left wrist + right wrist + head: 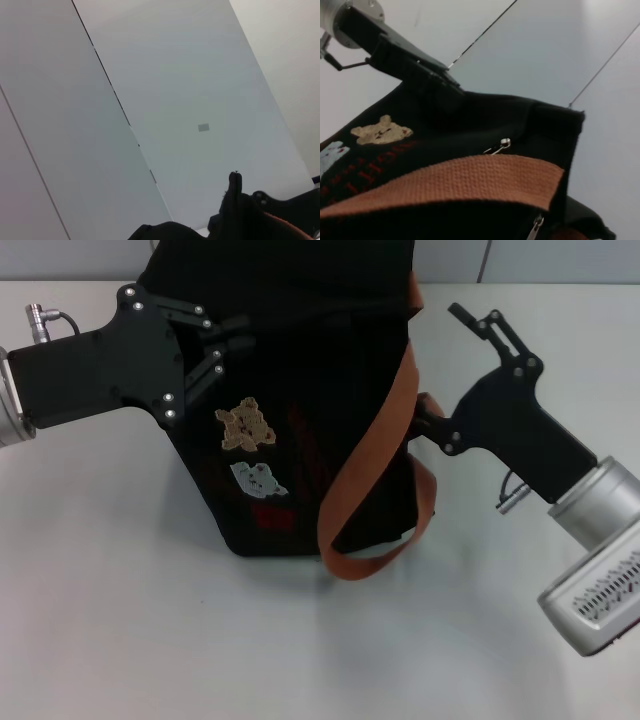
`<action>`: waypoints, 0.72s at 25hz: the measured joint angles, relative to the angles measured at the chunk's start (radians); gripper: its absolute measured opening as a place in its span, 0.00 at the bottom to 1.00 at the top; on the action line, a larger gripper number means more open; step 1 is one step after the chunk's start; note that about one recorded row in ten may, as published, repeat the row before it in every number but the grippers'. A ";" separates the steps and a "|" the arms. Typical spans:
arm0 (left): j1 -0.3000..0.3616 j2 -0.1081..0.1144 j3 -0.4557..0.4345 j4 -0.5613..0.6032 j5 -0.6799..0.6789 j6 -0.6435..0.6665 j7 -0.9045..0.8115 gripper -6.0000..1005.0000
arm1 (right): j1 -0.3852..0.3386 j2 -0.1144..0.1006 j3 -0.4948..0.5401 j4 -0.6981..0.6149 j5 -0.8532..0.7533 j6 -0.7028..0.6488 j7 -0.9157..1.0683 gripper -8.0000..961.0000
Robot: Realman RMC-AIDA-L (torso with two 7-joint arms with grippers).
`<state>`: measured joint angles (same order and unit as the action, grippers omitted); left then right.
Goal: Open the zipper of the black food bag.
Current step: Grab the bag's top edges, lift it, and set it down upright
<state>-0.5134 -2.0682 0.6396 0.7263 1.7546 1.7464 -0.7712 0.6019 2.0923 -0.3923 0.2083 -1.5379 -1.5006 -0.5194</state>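
Note:
The black food bag [300, 390] stands tilted mid-table, its tan and pale bear patches [246, 426] facing me. A brown-orange strap [375, 450] hangs down its right side. My left gripper [218, 345] reaches in from the left and is shut on the bag's upper left edge; it also shows in the right wrist view [442, 82]. My right gripper [447, 365] is open at the bag's right side, one finger against the fabric and the other raised clear. The zipper's silver-grey pull tab [536, 223] shows just below the strap [470, 180] in the right wrist view.
The bag rests on a white table [130, 620]. A smaller silver pull [503, 145] sits above the strap. The left wrist view shows mostly pale wall panels [190, 100], with the bag's dark edge [160, 232] low in it.

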 joint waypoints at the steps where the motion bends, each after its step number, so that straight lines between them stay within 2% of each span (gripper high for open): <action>1: 0.000 0.000 0.000 0.000 0.000 0.000 0.000 0.07 | 0.008 0.000 -0.001 0.002 0.000 0.009 -0.001 0.87; 8: -0.002 0.001 0.000 -0.009 0.000 -0.001 -0.001 0.07 | 0.048 0.000 0.012 0.016 0.001 0.045 0.000 0.87; 12: -0.003 0.000 0.000 -0.011 0.001 -0.003 -0.001 0.07 | 0.052 0.000 0.053 0.028 -0.001 0.041 -0.002 0.87; 18: -0.009 -0.001 0.000 -0.023 0.004 -0.005 0.003 0.07 | 0.047 0.000 0.055 0.030 -0.002 0.034 -0.004 0.87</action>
<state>-0.5227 -2.0692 0.6397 0.7036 1.7586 1.7412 -0.7683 0.6491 2.0923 -0.3373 0.2379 -1.5394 -1.4669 -0.5236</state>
